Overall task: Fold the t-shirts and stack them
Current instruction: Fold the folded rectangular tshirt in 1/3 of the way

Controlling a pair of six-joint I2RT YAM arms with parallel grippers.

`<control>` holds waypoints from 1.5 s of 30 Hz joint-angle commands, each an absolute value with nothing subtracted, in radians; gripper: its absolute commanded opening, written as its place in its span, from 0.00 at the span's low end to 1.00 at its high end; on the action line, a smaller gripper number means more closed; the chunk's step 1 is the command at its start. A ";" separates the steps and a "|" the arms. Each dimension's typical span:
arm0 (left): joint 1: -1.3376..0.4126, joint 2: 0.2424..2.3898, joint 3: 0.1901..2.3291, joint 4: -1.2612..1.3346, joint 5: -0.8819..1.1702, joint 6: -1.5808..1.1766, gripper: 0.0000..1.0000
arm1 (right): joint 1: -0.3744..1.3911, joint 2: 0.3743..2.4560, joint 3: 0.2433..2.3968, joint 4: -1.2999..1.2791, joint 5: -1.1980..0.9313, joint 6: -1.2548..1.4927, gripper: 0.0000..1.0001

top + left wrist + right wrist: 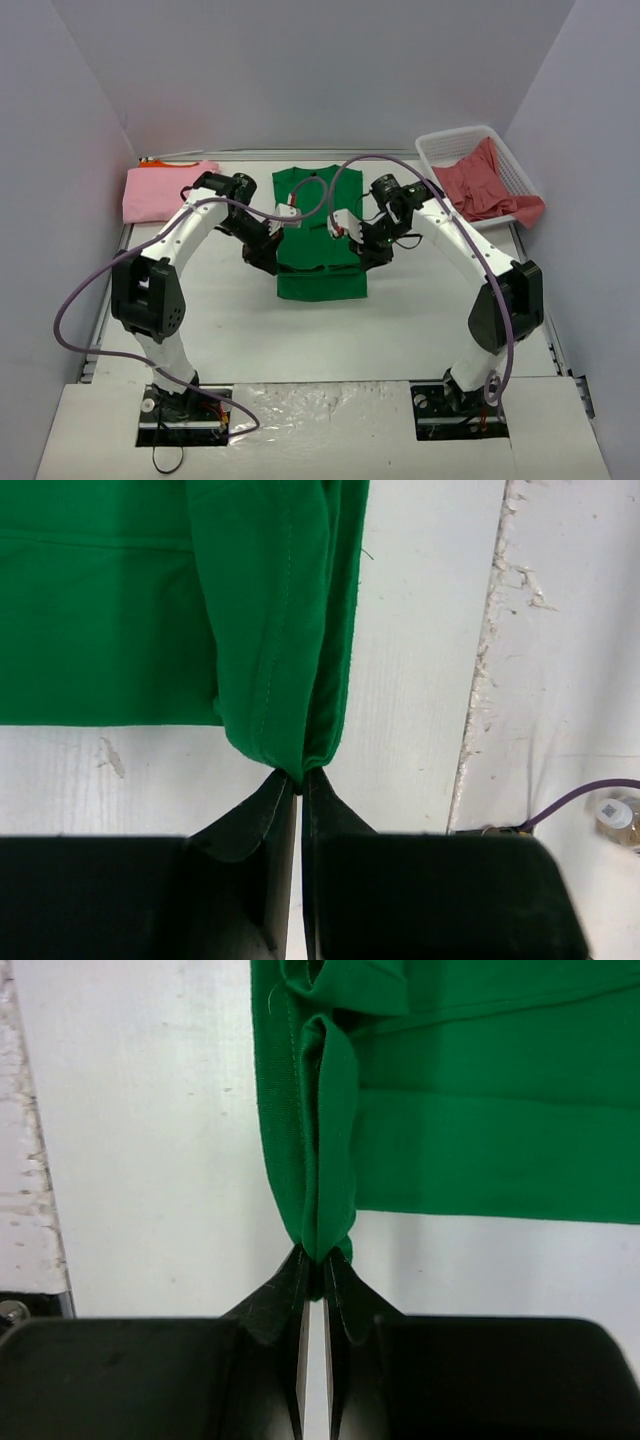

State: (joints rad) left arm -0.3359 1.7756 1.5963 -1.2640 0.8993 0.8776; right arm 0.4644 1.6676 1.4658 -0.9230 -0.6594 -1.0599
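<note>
Clamping bunched cloth: left gripper (299, 777) is pinching the green t-shirt (318, 240) at its left edge, right gripper (320, 1260) its right edge. Shirt is lying centre of counter (420, 320); pink t-shirt (160, 192) is sitting at far-left corner, coral red t-shirt (490, 185) in basket (452, 146) at far-right corner.

We found no legible text, brand, number or sign in any view. In the left wrist view, at four o'clock, a small pale tag (612, 811) beside the purple cable (572, 798) bore dark marks too small to read.
</note>
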 commanded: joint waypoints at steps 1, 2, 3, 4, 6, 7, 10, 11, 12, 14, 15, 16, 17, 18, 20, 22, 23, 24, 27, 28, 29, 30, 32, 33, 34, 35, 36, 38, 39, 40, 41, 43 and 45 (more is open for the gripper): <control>-0.310 1.798 1.673 -1.287 0.888 0.871 0.02 | 0.434 1.715 1.555 -0.950 -0.644 -1.072 0.00; -0.296 1.810 1.692 -1.307 0.891 0.880 0.02 | 0.427 1.741 1.572 -0.950 -0.643 -1.074 0.00; -0.288 1.834 1.707 -1.316 0.893 0.884 0.02 | 0.413 1.755 1.606 -0.951 -0.641 -1.075 0.00; -0.284 1.845 1.742 -1.324 0.888 0.890 0.02 | 0.407 1.770 1.623 -0.951 -0.641 -1.080 0.00; -0.267 1.876 1.775 -1.339 0.885 0.893 0.03 | 0.390 1.810 1.676 -0.951 -0.643 -1.080 0.00; -0.262 1.885 1.790 -1.342 0.882 0.893 0.02 | 0.385 1.824 1.693 -0.953 -0.643 -1.080 0.00; -0.245 1.927 1.856 -1.347 0.873 0.891 0.02 | 0.370 1.871 1.756 -0.954 -0.644 -1.081 0.00; -0.242 1.956 1.893 -1.353 0.873 0.894 0.02 | 0.367 1.896 1.772 -0.953 -0.644 -1.081 0.00; -0.238 1.969 1.913 -1.362 0.871 0.897 0.02 | 0.364 1.908 1.787 -0.954 -0.646 -1.080 0.00; -0.235 1.999 1.951 -1.387 0.874 0.907 0.02 | 0.354 1.946 1.827 -0.954 -0.647 -1.081 0.00; -0.235 2.025 1.982 -1.390 0.873 0.908 0.02 | 0.351 1.957 1.842 -0.954 -0.647 -1.080 0.00; -0.235 2.035 1.994 -1.396 0.871 0.908 0.02 | 0.348 1.971 1.854 -0.954 -0.647 -1.078 0.00; -0.235 2.055 2.006 -1.397 0.874 0.908 0.02 | 0.347 1.992 1.876 -0.954 -0.647 -1.078 0.00; -0.235 2.063 2.026 -1.397 0.874 0.910 0.02 | 0.345 2.002 1.885 -0.954 -0.647 -1.078 0.00; -0.235 2.089 2.045 -1.399 0.873 0.908 0.02 | 0.342 2.028 1.905 -0.956 -0.646 -1.077 0.00; -0.235 2.103 2.072 -1.399 0.868 0.908 0.02 | 0.338 2.042 1.924 -0.956 -0.646 -1.083 0.00; -0.233 2.115 2.078 -1.399 0.865 0.908 0.02 | 0.331 2.055 1.930 -0.956 -0.643 -1.083 0.00; -0.233 2.118 2.085 -1.396 0.867 0.907 0.02 | 0.328 2.062 1.940 -0.956 -0.641 -1.086 0.00; -0.233 2.141 2.109 -1.384 0.864 0.897 0.02 | 0.316 2.092 1.960 -0.954 -0.638 -1.092 0.00; -0.233 2.148 2.120 -1.358 0.858 0.882 0.03 | 0.311 2.100 1.963 -0.951 -0.637 -1.101 0.00; -0.233 2.157 2.121 -1.336 0.851 0.868 0.10 | 0.308 2.120 1.968 -0.937 -0.638 -1.100 0.00; -0.233 2.160 2.121 -1.306 0.842 0.855 0.21 | 0.301 2.134 1.976 -0.927 -0.641 -1.095 0.14; -0.232 2.174 2.126 -1.168 0.803 0.793 0.29 | 0.292 2.186 2.005 -0.843 -0.637 -1.053 0.30; -0.230 2.183 2.135 -1.120 0.790 0.778 0.29 | 0.290 2.206 2.023 -0.812 -0.629 -1.030 0.39; -0.229 2.218 2.182 -1.059 0.763 0.753 0.37 | 0.282 2.253 2.080 -0.742 -0.611 -0.964 0.46; -0.229 2.241 2.219 -1.046 0.749 0.747 0.42 | 0.276 2.279 2.113 -0.724 -0.604 -0.939 0.49; -0.229 2.264 2.264 -1.060 0.738 0.742 0.44 | 0.269 2.302 2.152 -0.716 -0.594 -0.921 0.51; -0.227 2.327 2.408 -1.109 0.723 0.741 0.45 | 0.265 2.355 2.265 -0.704 -0.583 -0.867 0.53; -0.227 2.333 2.437 -1.149 0.718 0.741 0.45 | 0.265 2.359 2.287 -0.703 -0.580 -0.859 0.54; -0.227 2.323 2.457 -1.170 0.719 0.741 0.45 | 0.267 2.349 2.301 -0.698 -0.575 -0.851 0.54; -0.227 2.297 2.430 -1.178 0.736 0.738 0.45 | 0.267 2.333 2.293 -0.696 -0.578 -0.833 0.55; -0.230 2.170 2.314 -1.151 0.747 0.759 0.45 | 0.273 2.252 2.207 -0.693 -0.604 -0.833 0.56; -0.247 2.001 2.064 -1.054 0.720 0.775 0.45 | 0.284 2.133 2.107 -0.675 -0.603 -0.856 0.58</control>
State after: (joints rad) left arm -0.2386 2.2459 2.2063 -1.0695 0.7280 0.7578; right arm 0.2630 2.3287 2.1750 -0.6750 -0.5835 -0.8761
